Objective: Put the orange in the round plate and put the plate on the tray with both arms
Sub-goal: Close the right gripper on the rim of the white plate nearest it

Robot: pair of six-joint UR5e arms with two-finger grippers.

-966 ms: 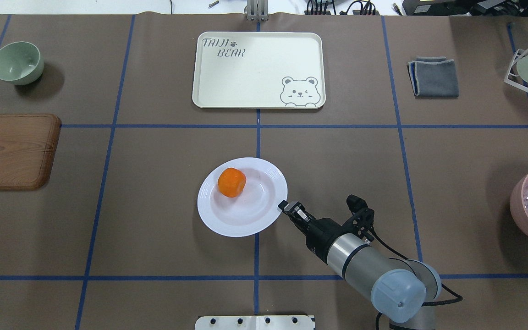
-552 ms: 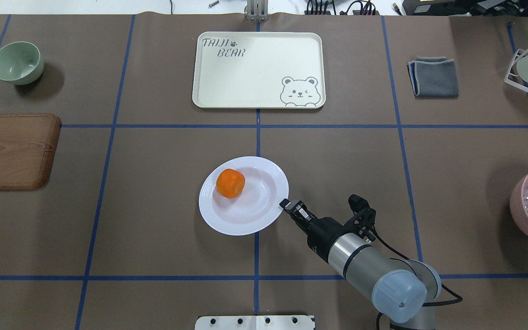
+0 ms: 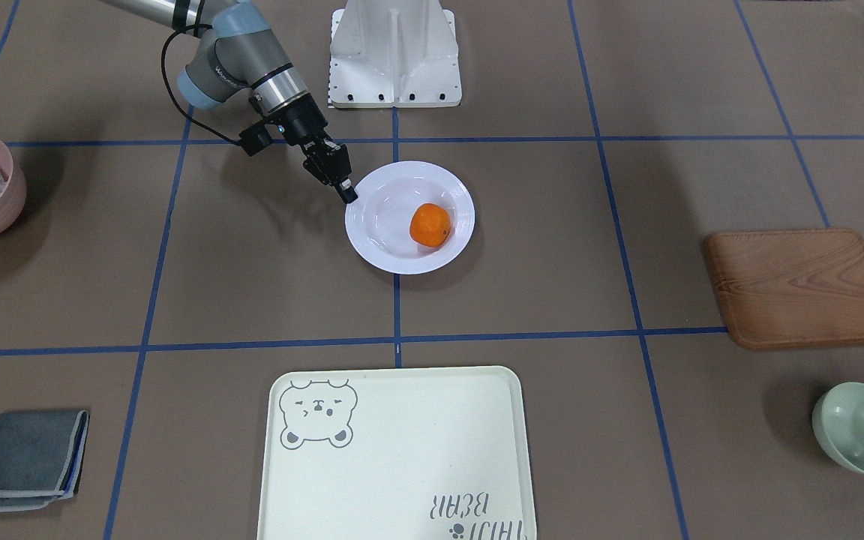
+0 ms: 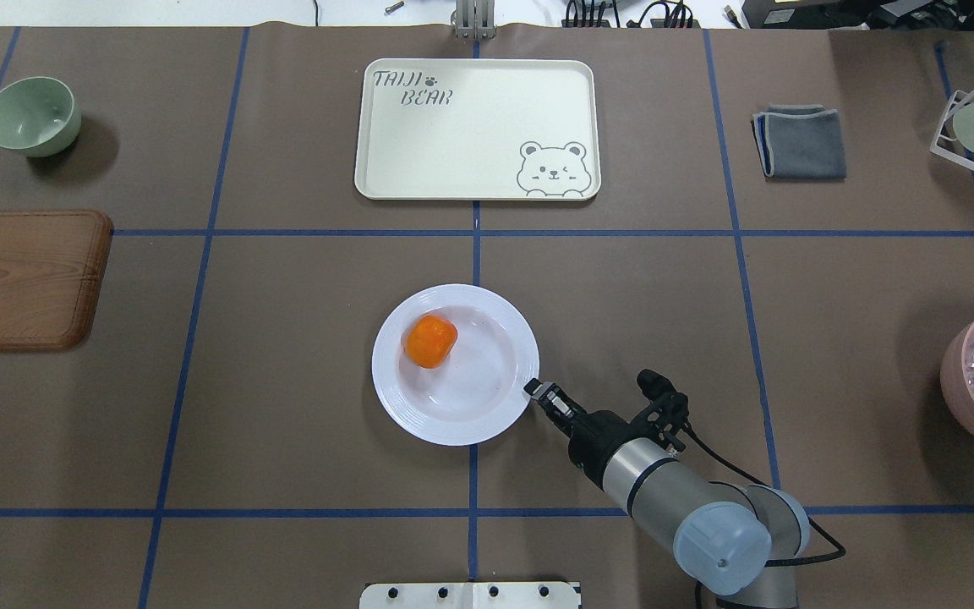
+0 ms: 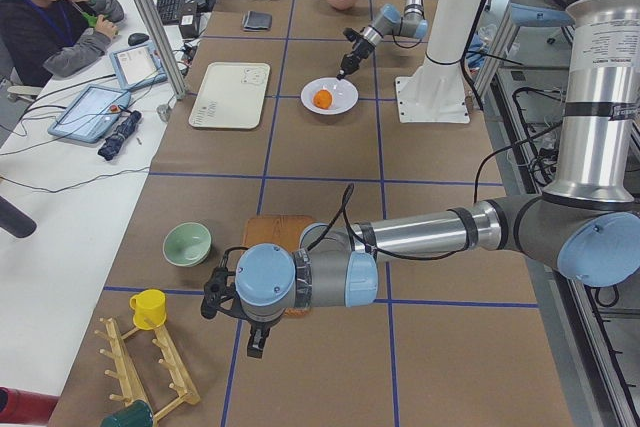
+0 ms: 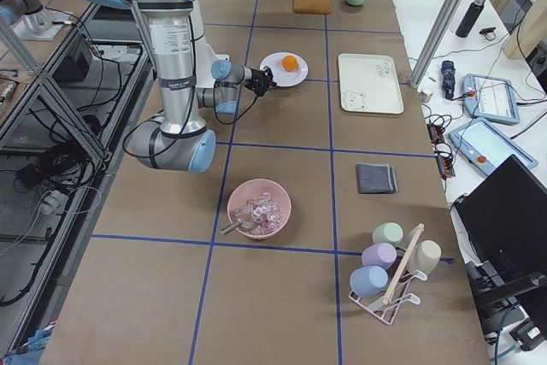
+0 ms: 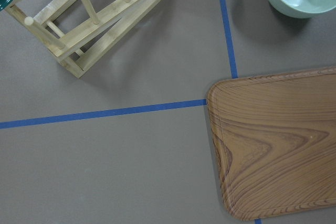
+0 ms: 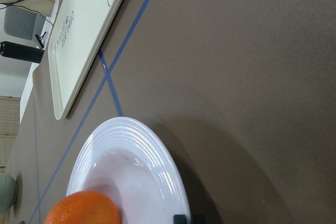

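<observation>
Right gripper [image 4: 533, 388] low at the near-right rim of the round plate [image 4: 462, 419], fingers pressed together on that rim and pinching it from the robot's side. Inside the plate, toward its far-left part, the orange [image 4: 431, 341], resting on the white inner slope, well clear of the fingertips. In the right wrist view, a dark shadow under the plate's edge. Possibly lifted a little off the table [image 4: 284, 381], though hard to be sure from these angles.

Plate on the robot's side of the table's middle, across the blue centre line. Well beyond it, by the far edge, the tray [image 4: 477, 127] — lying flat, apart from the plate, bear drawing at its near-right corner in the overhead view.

Far off at the table's left end, the left gripper [image 5: 256, 345], pointing down just beside the wooden board [image 4: 22, 279], with the green bowl [image 4: 32, 115] near. Shown only in the side view, so no telling whether spread or closed.
</observation>
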